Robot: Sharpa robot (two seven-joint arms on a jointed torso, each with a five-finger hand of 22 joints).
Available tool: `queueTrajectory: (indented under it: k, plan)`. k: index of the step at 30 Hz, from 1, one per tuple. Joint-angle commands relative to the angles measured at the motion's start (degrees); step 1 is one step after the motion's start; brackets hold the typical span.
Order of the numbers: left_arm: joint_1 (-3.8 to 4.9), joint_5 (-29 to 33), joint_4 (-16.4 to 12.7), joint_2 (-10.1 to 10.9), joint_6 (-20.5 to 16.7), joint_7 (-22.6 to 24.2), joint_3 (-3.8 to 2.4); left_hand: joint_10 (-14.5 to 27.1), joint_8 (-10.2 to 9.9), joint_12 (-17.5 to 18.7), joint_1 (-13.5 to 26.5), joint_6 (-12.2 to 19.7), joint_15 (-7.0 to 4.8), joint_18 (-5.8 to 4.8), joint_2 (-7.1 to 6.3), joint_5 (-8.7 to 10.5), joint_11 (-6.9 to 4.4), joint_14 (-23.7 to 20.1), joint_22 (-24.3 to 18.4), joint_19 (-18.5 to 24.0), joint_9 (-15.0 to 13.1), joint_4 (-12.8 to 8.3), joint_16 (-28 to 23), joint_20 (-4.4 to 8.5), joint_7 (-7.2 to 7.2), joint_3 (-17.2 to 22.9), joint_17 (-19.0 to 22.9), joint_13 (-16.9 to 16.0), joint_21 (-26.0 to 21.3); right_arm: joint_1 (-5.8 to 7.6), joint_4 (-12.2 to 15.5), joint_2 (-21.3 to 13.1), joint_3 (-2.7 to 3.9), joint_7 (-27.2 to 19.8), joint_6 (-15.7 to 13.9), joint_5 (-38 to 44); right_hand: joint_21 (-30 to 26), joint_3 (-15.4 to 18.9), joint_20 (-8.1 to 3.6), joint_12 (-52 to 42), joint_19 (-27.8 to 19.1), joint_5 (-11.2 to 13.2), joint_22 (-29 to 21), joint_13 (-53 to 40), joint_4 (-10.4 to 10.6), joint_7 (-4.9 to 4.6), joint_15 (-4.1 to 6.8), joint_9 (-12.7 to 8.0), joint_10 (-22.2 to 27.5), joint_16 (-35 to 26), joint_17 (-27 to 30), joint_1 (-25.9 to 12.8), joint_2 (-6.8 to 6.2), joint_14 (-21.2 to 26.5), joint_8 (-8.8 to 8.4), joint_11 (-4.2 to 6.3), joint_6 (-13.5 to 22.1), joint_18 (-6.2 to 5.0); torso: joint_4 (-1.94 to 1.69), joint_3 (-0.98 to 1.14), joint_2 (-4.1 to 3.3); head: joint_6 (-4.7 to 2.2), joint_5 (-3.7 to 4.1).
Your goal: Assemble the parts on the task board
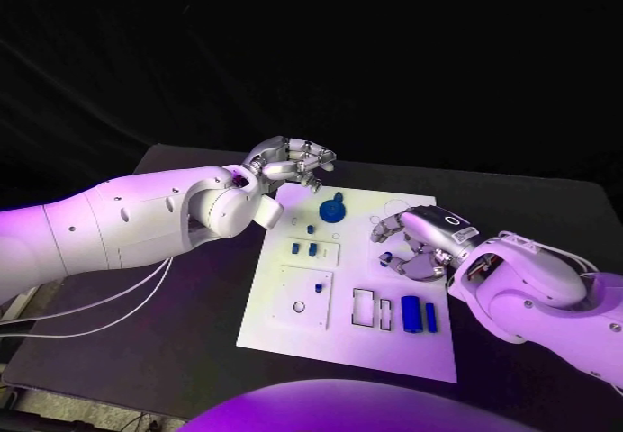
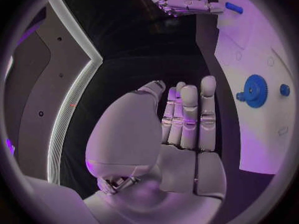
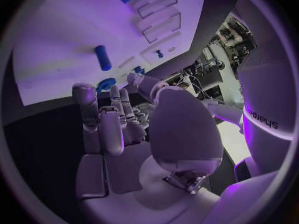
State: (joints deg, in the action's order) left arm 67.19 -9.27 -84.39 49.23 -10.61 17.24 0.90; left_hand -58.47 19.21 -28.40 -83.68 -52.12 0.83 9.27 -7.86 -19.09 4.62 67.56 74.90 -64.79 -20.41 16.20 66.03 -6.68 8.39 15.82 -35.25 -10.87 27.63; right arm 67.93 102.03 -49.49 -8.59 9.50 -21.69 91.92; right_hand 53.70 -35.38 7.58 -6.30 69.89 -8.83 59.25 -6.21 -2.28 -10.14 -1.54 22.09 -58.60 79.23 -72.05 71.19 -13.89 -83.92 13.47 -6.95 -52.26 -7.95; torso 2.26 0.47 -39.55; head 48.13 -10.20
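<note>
The task board [image 1: 348, 346] is a plain white plate, and it lies on a black table [image 1: 519, 202]. On the board, the round toothed gear [image 1: 332, 211] is deep blue, and so are the two upright bars [image 1: 418, 313] near the board's right edge and the small pegs [image 1: 304, 247] in the raised white blocks. The short cylinder [image 3: 102, 57] seen from the right wrist is the same blue. Both arms are white; the left hand [image 1: 288, 162] and the right hand [image 1: 418, 241] are silver.

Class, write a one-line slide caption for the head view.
Both hands hover over the white task board: left hand at its far edge, right hand near the small blue cylinder.
</note>
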Motion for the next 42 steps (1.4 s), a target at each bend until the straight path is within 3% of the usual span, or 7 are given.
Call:
queueTrajectory:
  k: [1,3,6,14,25,33,42]
  plan:
    - [0.05,-0.3,-0.1,-0.1,1.3,0.3,-0.04,0.4,0.0,0.2,0.7,0.4,0.06,0.6,-0.01,0.33,0.13,-0.1,0.4,0.0,-0.1,0.2,-0.1,-0.27,-0.13,0.2,0.0,0.0,-0.3,0.52,-1.3,-0.9,-0.02,0.9,6.3,-3.0,-1.2,3.6,0.23,-0.9,-0.5,0.2,-0.6,0.2,0.8,-0.18,-0.65,-0.6,1.4,-0.2,0.7,0.5,-0.13,-1.6,-0.95,0.04,1.5,-0.75,0.03,-0.01,0.06,-0.37,0.32]
    - [0.04,-0.4,-0.1,-0.1,1.4,0.3,-0.04,0.4,0.0,0.2,0.8,0.4,0.06,0.6,-0.01,0.38,0.13,-0.1,0.4,0.0,-0.1,0.2,-0.1,-0.28,-0.14,0.2,0.0,0.0,-0.3,0.74,-1.9,-1.3,-0.02,0.8,7.2,-3.1,-2.0,6.8,0.39,-1.8,-0.8,0.4,-1.0,0.3,1.6,-0.32,-0.69,-1.1,2.3,-0.3,1.3,1.5,0.34,-1.3,-1.38,-0.09,1.9,-0.85,-0.08,0.05,-0.08,-0.53,0.41]
    - [0.04,-0.5,0.0,-0.1,1.7,0.3,-0.03,0.4,0.0,0.2,0.8,0.4,0.06,0.61,-0.01,0.4,0.12,-0.1,0.4,0.0,-0.1,0.2,-0.1,-0.28,-0.14,0.2,0.0,0.0,-0.3,0.79,-2.7,-1.3,-0.05,0.6,8.1,-2.5,-2.0,8.0,0.4,-2.3,-0.8,0.5,-0.9,0.4,2.0,-0.35,-0.71,-1.3,2.6,-0.3,1.5,2.2,0.64,-1.2,-1.36,-0.22,1.7,-0.82,-0.09,0.13,-0.11,-0.64,0.54]
    - [0.04,-1.0,0.1,0.0,2.0,0.1,-0.02,0.3,0.1,0.1,0.7,0.4,0.05,0.6,-0.02,0.48,0.1,-0.2,0.4,-0.1,-0.2,0.1,-0.1,-0.28,-0.17,0.2,0.0,0.0,-0.3,0.37,-3.8,-0.3,-0.14,0.4,9.4,-2.4,-1.7,8.4,0.4,-2.9,-0.4,0.4,-0.6,0.3,2.3,-0.21,-0.66,-1.4,2.4,0.0,1.2,3.0,1.05,-1.3,-1.22,-0.13,1.2,-0.74,-0.14,0.05,-0.18,-0.64,0.61]
    - [0.04,-1.3,0.0,0.1,2.1,0.0,-0.02,0.3,0.1,0.1,0.7,0.4,0.04,0.61,-0.02,0.53,0.08,-0.1,0.4,-0.1,-0.2,0.1,0.0,-0.28,-0.17,0.2,0.0,0.0,-0.3,-0.16,-4.3,1.2,-0.2,0.0,8.4,-3.5,0.5,6.7,0.09,-4.7,1.4,0.0,1.3,0.2,3.3,0.0,-0.34,-1.8,0.7,1.0,0.2,3.8,1.78,-2.0,-0.86,0.2,-0.3,-0.3,-0.15,0.03,-0.12,-0.6,0.67]
    - [0.04,-1.4,0.0,0.2,2.1,0.0,-0.02,0.2,0.1,0.1,0.8,0.4,0.03,0.6,0.0,0.59,0.07,-0.1,0.4,-0.1,-0.2,0.1,0.0,-0.28,-0.17,0.2,-0.1,0.0,-0.2,-0.33,-4.5,1.7,-0.23,-0.2,8.3,-3.6,2.6,3.8,-0.39,-5.6,3.0,-0.2,3.2,0.1,4.3,0.56,0.13,-1.9,-1.9,1.7,-0.5,3.3,1.39,-2.4,-0.28,0.79,-2.3,0.15,-0.08,0.02,-0.12,-0.44,0.63]
    - [0.04,-1.4,0.0,0.1,2.2,-0.1,-0.02,0.2,0.1,0.1,0.8,0.4,0.03,0.6,0.0,0.59,0.07,-0.1,0.4,-0.1,-0.2,0.1,0.0,-0.28,-0.17,0.2,-0.1,0.0,-0.2,-0.53,-4.7,2.5,-0.24,-0.2,7.5,-3.4,2.8,3.0,-0.5,-5.6,3.2,-0.3,3.4,0.1,4.7,0.67,0.25,-2.0,-2.4,1.8,-0.6,3.0,1.41,-2.4,-0.27,0.92,-2.6,0.21,-0.1,0.08,-0.09,-0.38,0.61]
